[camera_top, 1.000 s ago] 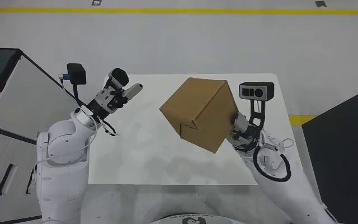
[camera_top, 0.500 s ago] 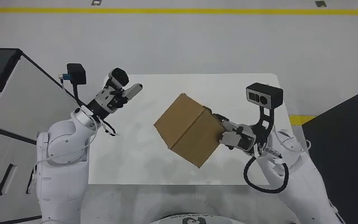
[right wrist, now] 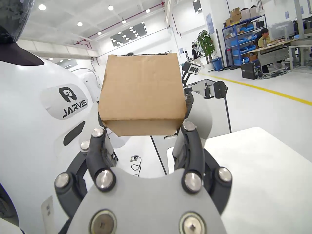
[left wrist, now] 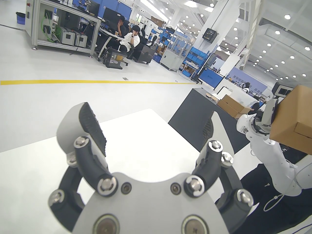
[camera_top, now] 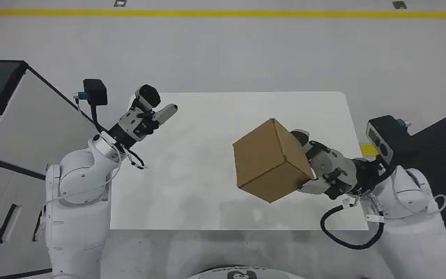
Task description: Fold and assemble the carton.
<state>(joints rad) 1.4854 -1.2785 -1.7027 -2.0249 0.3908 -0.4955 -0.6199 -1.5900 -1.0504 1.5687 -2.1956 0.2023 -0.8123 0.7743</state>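
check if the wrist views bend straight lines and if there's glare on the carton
Left wrist view: wide-angle bend, the white pillar leans hard. Right wrist view: carton evenly lit, no glare. Top view: yellow floor line runs straight.

White arms (camera_top: pixel 77 181), black cables (camera_top: pixel 347 245), grey bolted end effectors (left wrist: pixel 149 113), seemingly rubber-padded.

The box (camera_top: pixel 272 160) is showing plain brown cardboard. The table (camera_top: pixel 195 181) is looking white, the floor (camera_top: pixel 244 56) pale grey with a yellow stripe (camera_top: pixel 223 13) crossing it. The left gripper (left wrist: pixel 150 120) is showing silver metal, black ribbed pads (left wrist: pixel 95 129).
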